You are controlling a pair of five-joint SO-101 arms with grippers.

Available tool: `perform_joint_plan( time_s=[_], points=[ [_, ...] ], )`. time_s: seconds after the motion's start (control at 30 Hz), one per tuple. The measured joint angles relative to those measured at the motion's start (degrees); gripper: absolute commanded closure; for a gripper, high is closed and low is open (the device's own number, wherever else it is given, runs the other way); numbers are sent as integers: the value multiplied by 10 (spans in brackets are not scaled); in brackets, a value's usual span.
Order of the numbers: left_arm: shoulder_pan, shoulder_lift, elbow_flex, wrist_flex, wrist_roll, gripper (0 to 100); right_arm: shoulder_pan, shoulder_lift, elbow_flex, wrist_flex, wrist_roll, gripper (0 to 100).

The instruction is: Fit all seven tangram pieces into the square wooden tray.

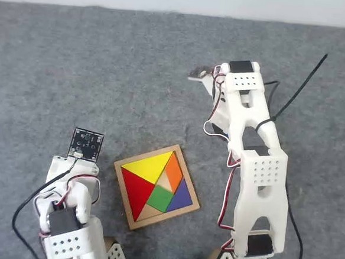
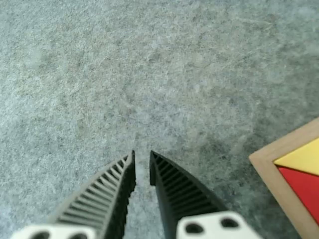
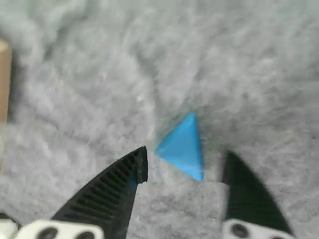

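The square wooden tray lies at the table's middle front, holding a yellow, red, orange, green and purple piece, with bare wood patches among them. A small blue triangle lies flat on the grey felt, and my right gripper is open with one finger on each side of it, low over the felt. My left gripper hovers shut over bare felt just left of the tray's corner. The right arm stretches out to the right of the tray.
Grey felt covers the whole table. The left arm sits folded at the front left, its camera board facing up. Cables run along the right arm. A tan edge shows at the side of the right wrist view.
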Motion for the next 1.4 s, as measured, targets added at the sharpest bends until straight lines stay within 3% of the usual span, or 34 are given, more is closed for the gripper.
perform_joint_plan(
  time_s=[0.17,0.73,0.97,1.3,1.4],
  points=[
    [0,0,0,0,0,945,-2,-1,15,4,25,728],
    [0,0,0,0,0,945,1,28,14,-21,76,733],
    [0,0,0,0,0,945,4,31,4,-30,96,882],
    [0,0,0,0,0,945,9,32,3,-39,91,892],
    [0,0,0,0,0,945,9,40,-11,-38,81,935]
  ],
)
